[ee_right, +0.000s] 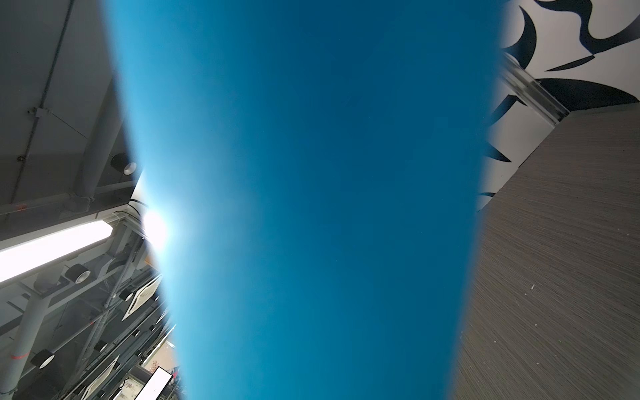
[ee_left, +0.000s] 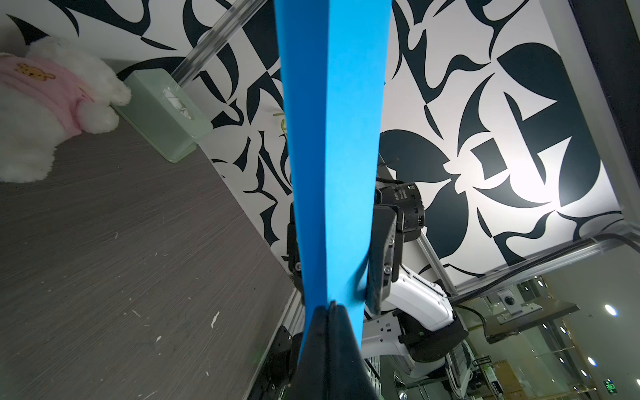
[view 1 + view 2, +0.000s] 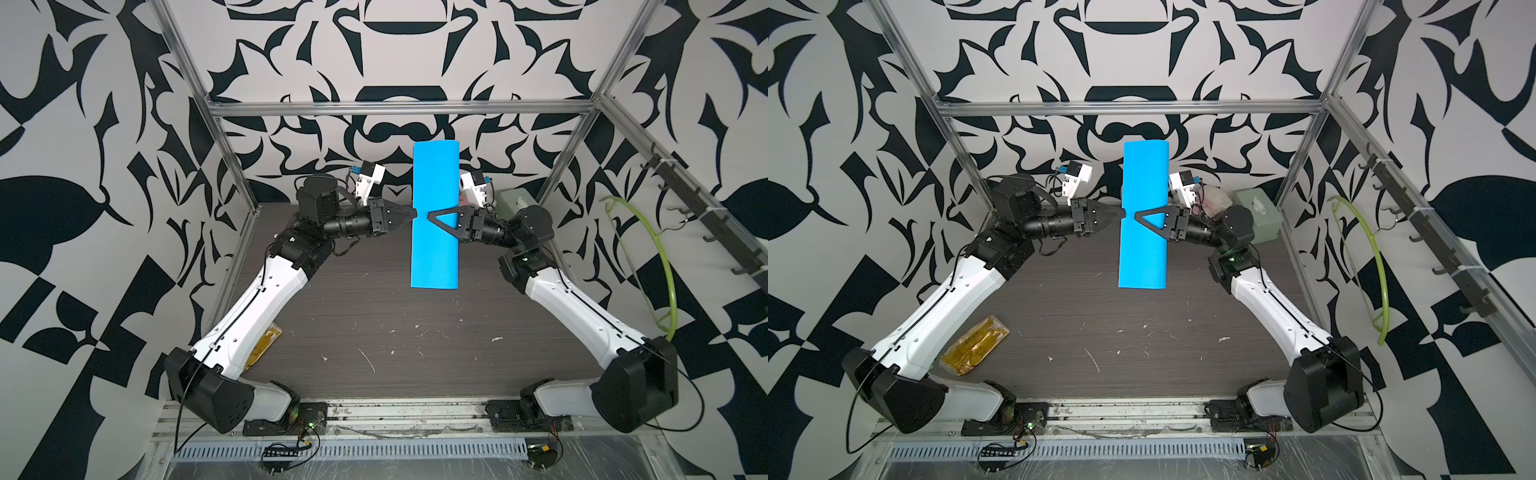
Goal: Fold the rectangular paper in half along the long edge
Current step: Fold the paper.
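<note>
The rectangular paper (image 3: 434, 178) (image 3: 1144, 178) is a bright blue sheet bent over into two layers and held in the air above the table, its length running front to back. My left gripper (image 3: 413, 213) (image 3: 1123, 214) (image 2: 330, 306) is shut on the sheet's left side, where the two layers (image 2: 332, 138) meet. My right gripper (image 3: 432, 216) (image 3: 1137, 216) reaches in from the right with one finger over the sheet and one under it. Its fingers (image 2: 381, 256) bracket both layers. The paper (image 1: 311, 173) fills the right wrist view and hides that gripper's jaws.
A pale green tissue box (image 3: 515, 203) (image 2: 162, 114) and a white plush toy (image 2: 45, 104) sit at the table's back right. A yellow packet (image 3: 976, 345) lies by the left arm. A green hoop (image 3: 660, 257) hangs outside the right frame post. The dark table (image 3: 374, 332) lies below.
</note>
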You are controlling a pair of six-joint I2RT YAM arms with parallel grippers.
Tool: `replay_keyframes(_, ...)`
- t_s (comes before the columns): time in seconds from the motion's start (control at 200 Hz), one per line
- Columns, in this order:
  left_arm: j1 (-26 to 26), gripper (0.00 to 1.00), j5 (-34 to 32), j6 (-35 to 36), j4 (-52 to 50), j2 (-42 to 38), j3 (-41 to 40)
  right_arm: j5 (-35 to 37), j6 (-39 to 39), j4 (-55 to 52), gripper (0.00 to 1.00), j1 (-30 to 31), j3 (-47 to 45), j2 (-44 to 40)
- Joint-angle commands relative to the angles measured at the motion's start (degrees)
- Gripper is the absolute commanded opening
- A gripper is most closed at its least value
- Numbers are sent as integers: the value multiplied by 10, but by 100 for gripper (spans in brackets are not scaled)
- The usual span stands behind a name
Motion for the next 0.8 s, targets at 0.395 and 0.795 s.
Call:
replay_keyframes(0.395,-3,0,14,-2,18,12,-4,10,-22,5,52,-2,20,-3)
replay_keyframes(0.795,-4,0,16,-7,30,15,-10,9,-21,5,47,-2,22,0)
